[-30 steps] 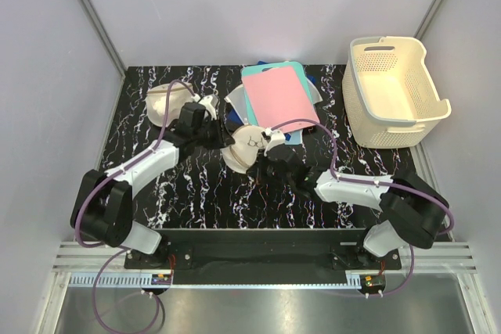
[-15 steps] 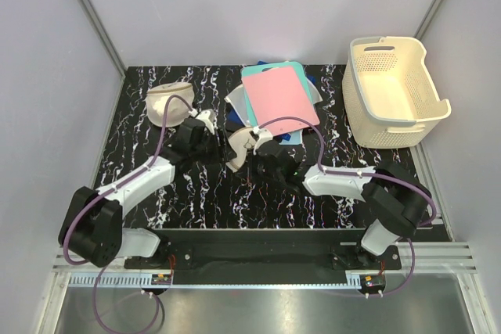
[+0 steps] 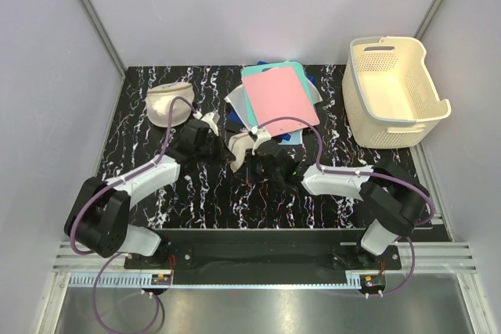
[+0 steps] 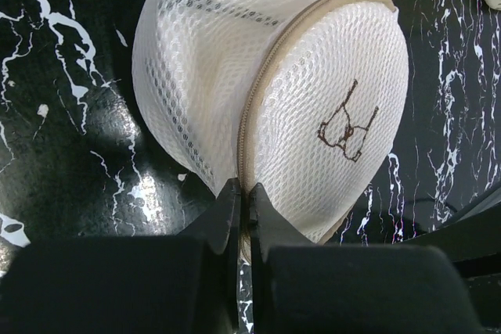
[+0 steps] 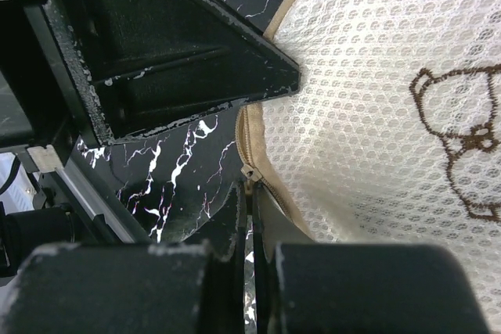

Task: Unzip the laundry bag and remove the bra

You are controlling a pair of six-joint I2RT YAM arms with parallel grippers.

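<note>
From above, the laundry bag (image 3: pixel 239 146) is tipped up on its rim in the middle of the black marbled tabletop (image 3: pixel 203 193). It is caught between the left gripper (image 3: pixel 221 146) on its left and the right gripper (image 3: pixel 254 159) on its right. Just behind it, at the far edge, lies a fanned stack of sheets with a pink sheet (image 3: pixel 275 98) on top. A plain cream pouch (image 3: pixel 167 103) sits at the far left, apart from the bag, and a cream basket (image 3: pixel 368 119) stands in the far right corner by the wall. The widest bare stretch runs along the near side, between the bag and the arm bases.

From the left wrist, the bag fills the upper view. Its beige zipper rim (image 4: pixel 258 107) curves down the middle into the jaws, which are pressed together on that rim at the bottom. On the flat face to the right is a brown stitched outline (image 4: pixel 344 124) like a little bra, a drawing rather than lettering. What is inside the mesh cannot be made out.

From the right wrist, the jaws are pinched thin on the zipper pull (image 5: pixel 250 174) at the rim's lower edge. A black wedge (image 5: pixel 196 60) butts against the rim just above, and part of the brown outline shows at the right
</note>
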